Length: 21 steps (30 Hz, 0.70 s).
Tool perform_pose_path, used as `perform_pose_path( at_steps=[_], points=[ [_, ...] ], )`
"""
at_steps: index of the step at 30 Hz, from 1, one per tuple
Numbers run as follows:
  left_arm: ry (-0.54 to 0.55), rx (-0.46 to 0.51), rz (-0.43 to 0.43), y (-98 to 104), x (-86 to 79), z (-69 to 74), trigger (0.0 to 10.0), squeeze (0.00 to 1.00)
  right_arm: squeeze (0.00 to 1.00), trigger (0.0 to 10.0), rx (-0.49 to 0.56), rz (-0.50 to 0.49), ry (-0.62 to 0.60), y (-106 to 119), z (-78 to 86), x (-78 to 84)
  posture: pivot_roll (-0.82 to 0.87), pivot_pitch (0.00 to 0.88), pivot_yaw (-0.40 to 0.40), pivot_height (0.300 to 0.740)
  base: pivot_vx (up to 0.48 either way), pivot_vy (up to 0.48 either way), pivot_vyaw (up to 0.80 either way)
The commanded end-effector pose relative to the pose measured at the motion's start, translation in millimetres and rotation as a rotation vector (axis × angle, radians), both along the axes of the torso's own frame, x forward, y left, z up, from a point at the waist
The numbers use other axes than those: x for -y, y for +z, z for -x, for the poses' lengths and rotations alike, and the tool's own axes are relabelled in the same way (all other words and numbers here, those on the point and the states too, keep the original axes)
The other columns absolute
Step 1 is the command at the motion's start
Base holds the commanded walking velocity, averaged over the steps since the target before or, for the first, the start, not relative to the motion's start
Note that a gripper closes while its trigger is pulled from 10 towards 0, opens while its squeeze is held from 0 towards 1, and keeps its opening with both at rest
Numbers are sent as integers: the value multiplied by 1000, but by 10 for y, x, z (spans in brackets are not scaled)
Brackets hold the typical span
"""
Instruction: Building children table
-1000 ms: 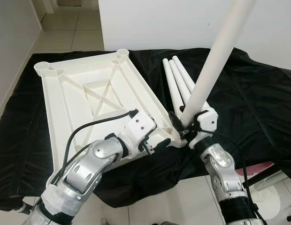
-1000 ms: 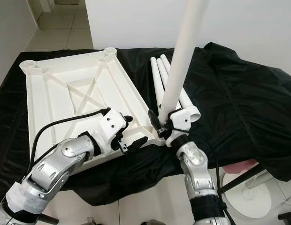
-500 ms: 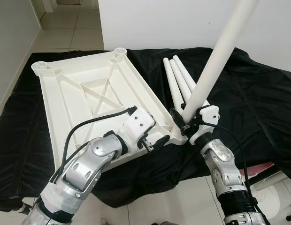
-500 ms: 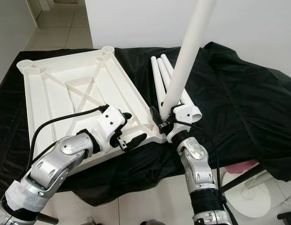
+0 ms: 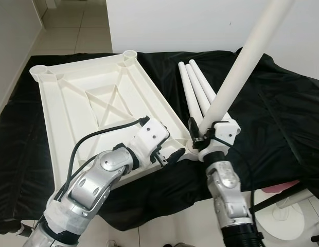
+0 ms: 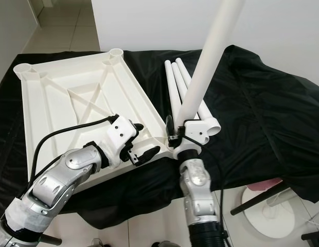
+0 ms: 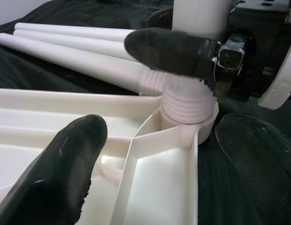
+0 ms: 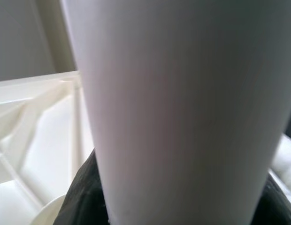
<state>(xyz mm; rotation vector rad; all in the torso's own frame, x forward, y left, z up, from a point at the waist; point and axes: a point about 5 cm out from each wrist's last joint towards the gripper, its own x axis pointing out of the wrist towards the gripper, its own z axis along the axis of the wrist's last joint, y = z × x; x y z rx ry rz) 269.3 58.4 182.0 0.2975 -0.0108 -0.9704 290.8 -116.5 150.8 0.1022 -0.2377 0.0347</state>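
Note:
A white plastic tabletop (image 5: 98,103) lies upside down on a black cloth. My right gripper (image 5: 196,135) is shut on a long white table leg (image 5: 242,67), which stands nearly upright with its threaded end (image 7: 190,101) in the tabletop's near right corner socket (image 7: 202,129). My left gripper (image 5: 170,154) straddles the tabletop's near rim beside that socket, its black fingers (image 7: 72,154) spread apart. Three more white legs (image 5: 195,90) lie side by side on the cloth right of the tabletop.
The black cloth (image 5: 283,113) covers the work surface and hangs over its near edge. Tiled floor (image 5: 72,25) and a white wall (image 5: 175,20) lie beyond. A white round stand base (image 5: 280,218) and a pink object (image 5: 285,185) sit at the lower right.
The right arm has shifted left and straightened under the leg, which now leans a bit more to the right. The camera has shifted slightly. The left gripper stays on the rim.

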Motion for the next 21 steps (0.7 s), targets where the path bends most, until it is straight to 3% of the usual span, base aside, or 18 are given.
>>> perform_pose_path(
  at_steps=[1,14,15,16,20,21],
  points=[
    [-51,-10,-12,-7,15,55,10000,0,0,10000,-129,-65,-78,-219,54,-28,12,87,-66,740,0,0,0],
    [-39,-5,-16,-14,-3,44,10000,0,0,10000,-136,-52,-9,-244,90,-134,22,71,-74,740,0,0,0],
    [-37,-4,-16,-14,-3,42,10000,0,847,10000,-128,-62,-11,-237,95,-123,23,69,-74,740,0,0,0],
    [-37,-4,-14,-13,1,43,10000,0,1000,10000,-111,-70,-1,-219,95,-110,22,68,-74,740,0,0,0],
    [-39,-5,-13,-17,10,44,10000,0,1000,10000,-63,-87,35,-169,86,-81,23,62,-76,740,0,0,0],
    [-40,-6,-14,-20,13,45,10000,0,267,10000,-34,-85,96,-136,82,-75,20,60,-74,740,0,0,0]
  ],
)
